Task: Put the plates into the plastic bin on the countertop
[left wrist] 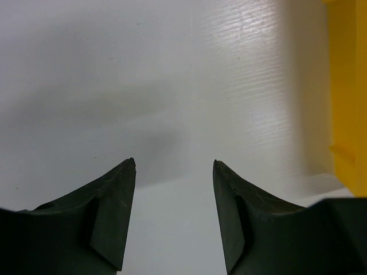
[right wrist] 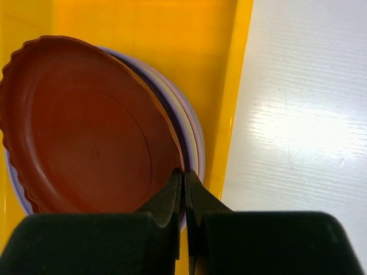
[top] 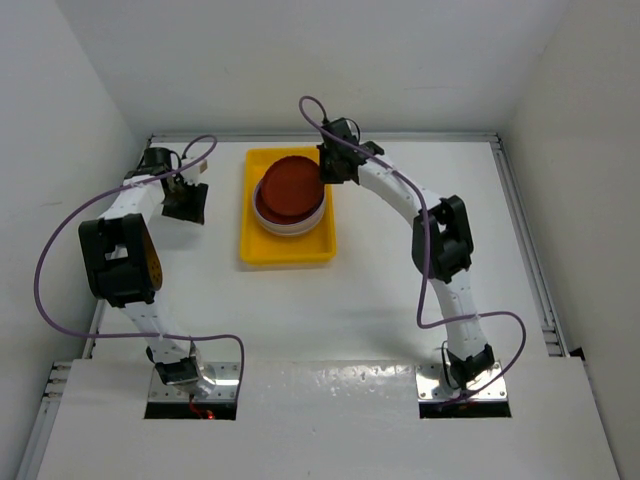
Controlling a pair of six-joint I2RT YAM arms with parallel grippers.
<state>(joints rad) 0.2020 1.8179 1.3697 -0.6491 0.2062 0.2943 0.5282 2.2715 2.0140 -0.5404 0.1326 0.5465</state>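
A stack of plates point(top: 290, 215) sits around the middle of the yellow plastic bin point(top: 285, 255) on the white countertop point(top: 330, 320). The top plate is dark red point(top: 290, 185) and lies tilted, its right side raised. My right gripper point(top: 327, 172) is shut on that plate's right rim. In the right wrist view the gripper point(right wrist: 184, 172) pinches the dark red plate point(right wrist: 86, 126), with purple, pink and cream rims point(right wrist: 194, 129) below and the bin point(right wrist: 223, 86) around them. My left gripper point(top: 185, 205) is open and empty over the countertop left of the bin, as the left wrist view shows point(left wrist: 174, 163).
White wall panels stand on the left, back and right. The bin's left wall point(left wrist: 344, 86) shows at the right edge of the left wrist view. Purple cables loop off both arms. The near end of the bin holds no plates.
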